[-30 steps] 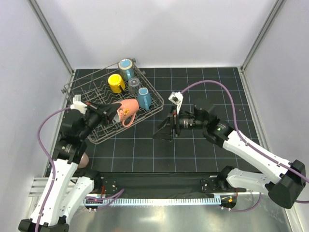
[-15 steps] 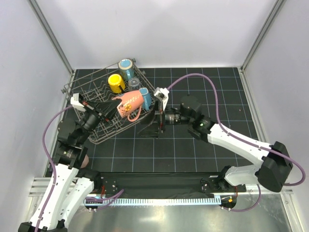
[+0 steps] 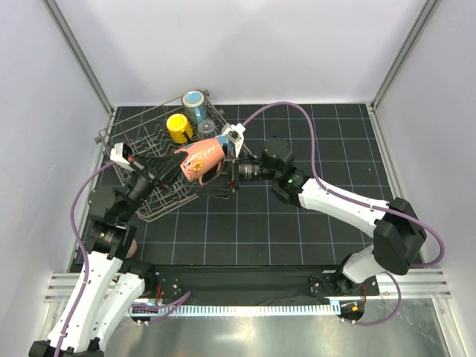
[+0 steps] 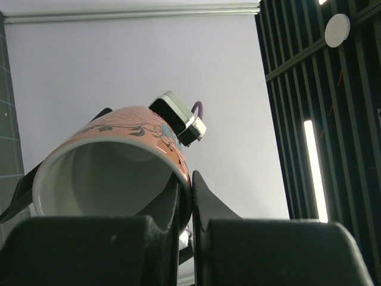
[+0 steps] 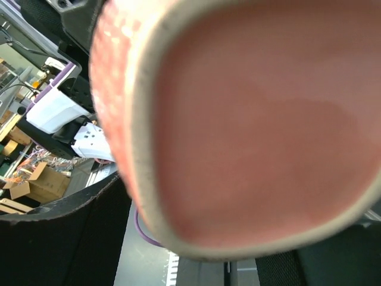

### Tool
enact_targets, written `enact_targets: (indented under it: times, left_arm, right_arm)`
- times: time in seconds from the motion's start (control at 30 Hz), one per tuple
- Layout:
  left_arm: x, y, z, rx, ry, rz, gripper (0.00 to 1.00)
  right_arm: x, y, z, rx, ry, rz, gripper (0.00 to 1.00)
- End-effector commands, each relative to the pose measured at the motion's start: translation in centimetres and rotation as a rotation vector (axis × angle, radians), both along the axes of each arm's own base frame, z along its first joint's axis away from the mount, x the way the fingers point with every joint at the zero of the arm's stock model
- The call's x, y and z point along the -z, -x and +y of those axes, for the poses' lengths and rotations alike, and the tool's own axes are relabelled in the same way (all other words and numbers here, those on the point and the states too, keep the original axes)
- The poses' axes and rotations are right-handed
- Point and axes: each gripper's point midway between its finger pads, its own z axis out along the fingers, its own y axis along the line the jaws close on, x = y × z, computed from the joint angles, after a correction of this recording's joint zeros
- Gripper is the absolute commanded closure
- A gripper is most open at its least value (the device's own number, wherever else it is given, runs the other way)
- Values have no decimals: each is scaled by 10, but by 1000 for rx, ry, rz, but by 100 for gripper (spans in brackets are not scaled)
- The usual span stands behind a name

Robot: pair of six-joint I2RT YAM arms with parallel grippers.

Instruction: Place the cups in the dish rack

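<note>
My left gripper [image 3: 178,165] [image 4: 190,179] is shut on the rim of a salmon-pink mug [image 3: 201,158] [image 4: 119,152], one finger inside and one outside. It holds the mug on its side above the right edge of the grey wire dish rack [image 3: 119,145]. From the right, my right gripper [image 3: 225,169] [image 5: 199,262] stands open, its fingers either side of the mug's base [image 5: 250,119]; contact is unclear. In the rack are a yellow cup [image 3: 178,126], a light blue cup [image 3: 195,102], a clear tumbler [image 3: 207,131] and a partly hidden blue cup [image 3: 222,140].
Another salmon-pink cup [image 3: 128,246] lies on the black grid mat beside the left arm, half hidden by it. The rack sits at the back left, near the left wall. The right arm's purple cable [image 3: 297,111] arcs over the mat's back.
The right arm swung left across the mat until its open fingers reached round the mug's base. The left gripper raised the mug slightly up and right, still holding the rim.
</note>
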Motion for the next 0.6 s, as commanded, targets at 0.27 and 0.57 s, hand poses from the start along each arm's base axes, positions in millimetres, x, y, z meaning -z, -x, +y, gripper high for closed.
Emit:
enact_targets:
  times: [0.27,0.57]
  left_arm:
    - [-45,39,3,62,62,-174,100]
    - [-26,38,1,68,37,-139,100]
  right_arm:
    - [-63,8,-3,-16,-162,-133,50]
    - [-75,3,1,-6,-179,-74,84]
